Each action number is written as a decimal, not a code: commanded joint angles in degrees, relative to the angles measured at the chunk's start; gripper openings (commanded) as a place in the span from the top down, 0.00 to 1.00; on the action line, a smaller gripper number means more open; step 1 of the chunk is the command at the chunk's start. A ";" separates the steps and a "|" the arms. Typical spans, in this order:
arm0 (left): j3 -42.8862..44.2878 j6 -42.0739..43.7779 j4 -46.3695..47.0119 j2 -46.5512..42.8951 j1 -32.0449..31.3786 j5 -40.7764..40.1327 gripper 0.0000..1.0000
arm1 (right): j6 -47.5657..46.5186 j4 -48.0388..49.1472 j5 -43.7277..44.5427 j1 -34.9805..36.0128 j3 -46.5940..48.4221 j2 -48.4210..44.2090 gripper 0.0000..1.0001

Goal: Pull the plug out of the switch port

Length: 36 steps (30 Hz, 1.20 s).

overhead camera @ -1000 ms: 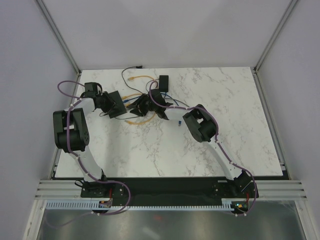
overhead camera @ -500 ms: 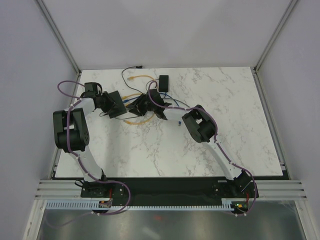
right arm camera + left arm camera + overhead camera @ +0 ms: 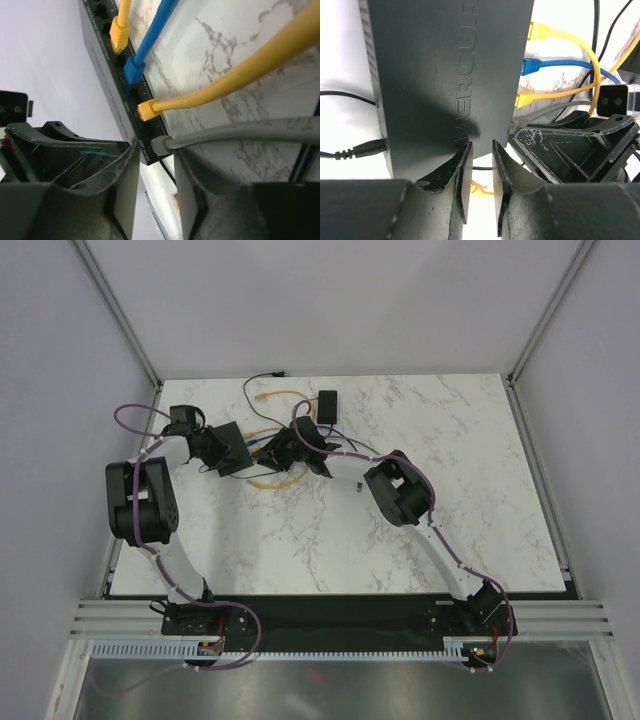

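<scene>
The switch point(image 3: 232, 446) is a flat black box, filling the left wrist view point(image 3: 450, 75). Two yellow plugs, a blue plug point(image 3: 134, 70) and a grey plug point(image 3: 161, 145) sit in its port edge. My left gripper point(image 3: 481, 150) rests at the box's near edge, shut down to a narrow slit with nothing in it. My right gripper point(image 3: 156, 150) is open, its fingers on either side of the grey plug and the box's corner, not pinching it. From above, the right gripper point(image 3: 283, 452) is at the port side and the left gripper point(image 3: 214, 448) is over the box.
A small black adapter block point(image 3: 327, 404) with a thin black cord lies behind the switch. Yellow, blue and grey cables point(image 3: 268, 430) loop over the marble table point(image 3: 420, 500) between the grippers. A power plug point(image 3: 367, 148) enters the switch's left edge.
My right gripper has edged slightly left toward the switch's port edge. The left gripper and the switch have barely shifted.
</scene>
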 commanded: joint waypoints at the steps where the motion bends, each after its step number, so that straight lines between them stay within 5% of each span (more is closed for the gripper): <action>1: -1.96 0.00 -4.70 -0.43 -0.19 -5.24 0.69 | -3.34 -10.95 4.02 0.82 0.47 4.24 0.59; 9: -2.84 0.61 -4.78 -0.78 -0.19 -5.24 0.69 | -3.08 -15.62 4.02 0.82 4.87 7.22 0.78; 13: -3.36 0.88 -4.70 -0.96 0.25 -6.03 0.69 | -2.82 -14.75 3.15 0.21 4.44 7.14 1.00; 25: -4.16 -1.14 -7.60 1.67 2.09 -5.77 0.69 | 13.87 5.56 4.81 -2.69 -4.62 2.92 1.00; 36: -4.16 -1.14 -8.21 2.91 2.27 -6.29 0.69 | 15.37 -8.93 9.91 -4.80 -5.23 0.46 1.00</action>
